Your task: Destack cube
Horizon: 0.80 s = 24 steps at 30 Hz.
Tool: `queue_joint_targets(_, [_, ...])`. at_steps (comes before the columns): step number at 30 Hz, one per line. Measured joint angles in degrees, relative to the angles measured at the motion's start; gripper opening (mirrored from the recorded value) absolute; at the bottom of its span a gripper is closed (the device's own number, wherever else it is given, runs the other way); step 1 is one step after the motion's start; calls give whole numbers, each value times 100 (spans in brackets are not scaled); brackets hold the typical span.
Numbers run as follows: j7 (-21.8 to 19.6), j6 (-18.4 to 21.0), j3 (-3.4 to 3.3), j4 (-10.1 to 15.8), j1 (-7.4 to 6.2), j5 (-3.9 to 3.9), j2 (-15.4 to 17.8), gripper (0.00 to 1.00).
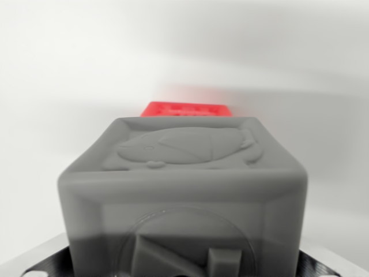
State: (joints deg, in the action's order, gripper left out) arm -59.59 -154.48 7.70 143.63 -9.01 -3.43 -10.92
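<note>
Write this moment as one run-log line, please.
view: wrist | grey cube fills view, close | red cube behind it | gripper: fingers not visible

No readable text or numbers, only raised relief pictures on the grey cube (184,190)

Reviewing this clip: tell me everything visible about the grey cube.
The grey cube fills the wrist view, matte like moulded plastic. Its top face has a raised rim and an embossed animal-like relief; the near face has raised shapes within a circle. Dark parts at its lower corners may be the fingers; contact is unclear. A red cube shows behind it.
</note>
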Motion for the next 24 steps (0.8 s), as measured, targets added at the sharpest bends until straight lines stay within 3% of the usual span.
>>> queue_joint_targets(12, [120,458,19,11,-2,166,487,0])
queue_joint_targets(24, [205,982,23,-34,-12,285,989,0])
